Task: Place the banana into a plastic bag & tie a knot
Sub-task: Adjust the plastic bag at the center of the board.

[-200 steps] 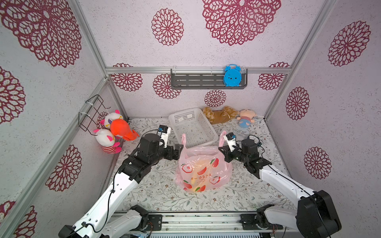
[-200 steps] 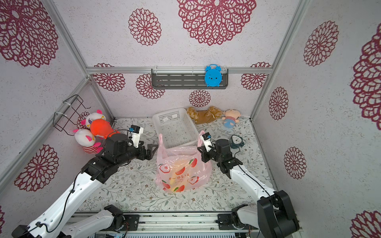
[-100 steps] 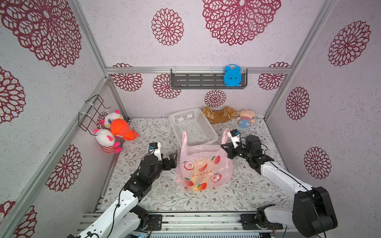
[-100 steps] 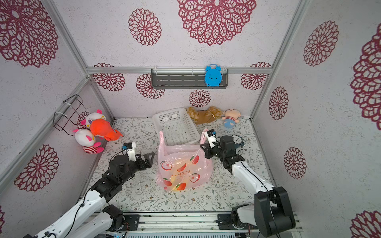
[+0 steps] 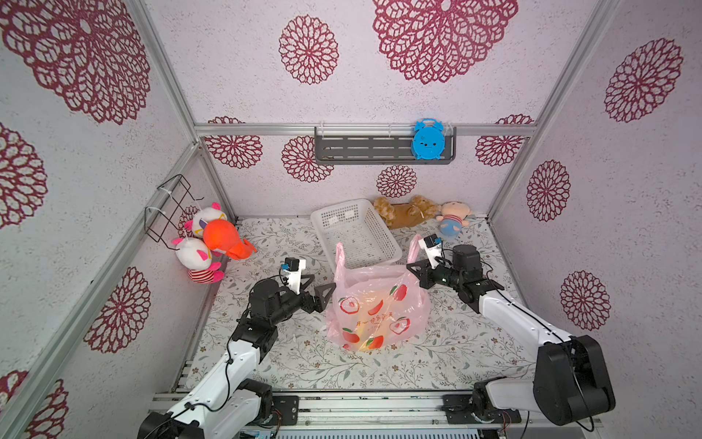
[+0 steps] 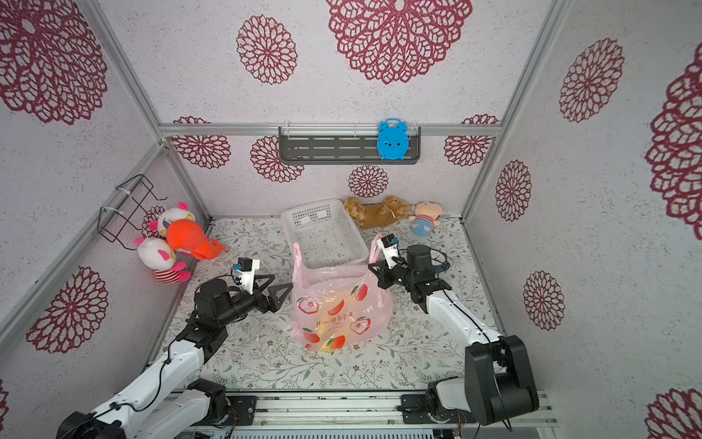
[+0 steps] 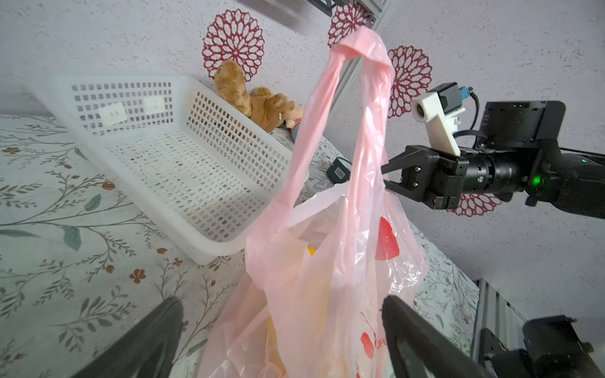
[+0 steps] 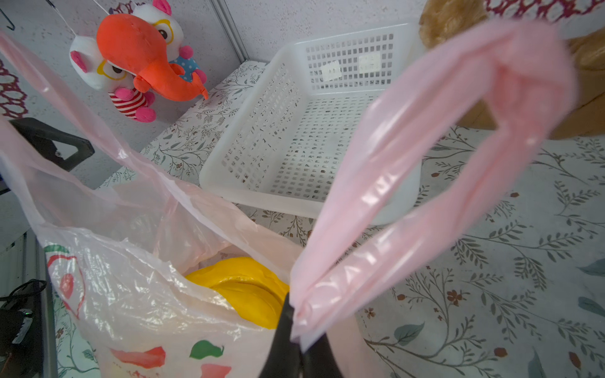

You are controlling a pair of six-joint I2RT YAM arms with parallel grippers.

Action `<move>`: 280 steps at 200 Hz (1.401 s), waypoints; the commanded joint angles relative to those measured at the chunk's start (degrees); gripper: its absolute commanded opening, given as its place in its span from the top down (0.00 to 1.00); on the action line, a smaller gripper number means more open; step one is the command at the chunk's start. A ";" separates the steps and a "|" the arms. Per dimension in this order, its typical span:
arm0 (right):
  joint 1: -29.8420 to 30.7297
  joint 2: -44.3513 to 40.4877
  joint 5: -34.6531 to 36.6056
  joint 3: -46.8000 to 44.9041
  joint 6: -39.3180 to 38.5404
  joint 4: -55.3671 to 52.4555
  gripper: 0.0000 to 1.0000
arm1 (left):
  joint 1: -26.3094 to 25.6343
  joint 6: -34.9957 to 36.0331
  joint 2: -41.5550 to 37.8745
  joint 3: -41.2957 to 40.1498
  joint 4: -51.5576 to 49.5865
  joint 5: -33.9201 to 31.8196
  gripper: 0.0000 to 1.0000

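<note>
On the floral-print table (image 5: 456, 353), a white plastic mesh basket (image 5: 357, 235) lies near the back edge; the thin pink fruit-printed plastic bag (image 5: 376, 311) stands mid-table just before it, handle loops (image 5: 339, 254) upright, apart. The left gripper (image 5: 323, 283) gapes wide beside the bag, holding nothing; the right gripper (image 7: 383, 178) pinches the right handle loop (image 5: 415, 247). The yellow banana (image 8: 248, 291) lies inside the bag
</note>
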 commanded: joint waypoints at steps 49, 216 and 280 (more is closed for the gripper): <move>-0.40 0.31 -2.82 2.19 0.70 -0.66 1.00 | 4.76 7.53 10.00 5.64 5.58 15.09 0.03; -0.44 0.39 -5.02 3.24 1.34 -1.70 1.00 | 3.77 7.46 25.46 12.83 9.41 21.86 0.57; 0.43 -0.92 -1.49 4.09 0.63 -3.32 1.00 | -1.70 10.66 20.23 19.29 -6.88 5.94 1.00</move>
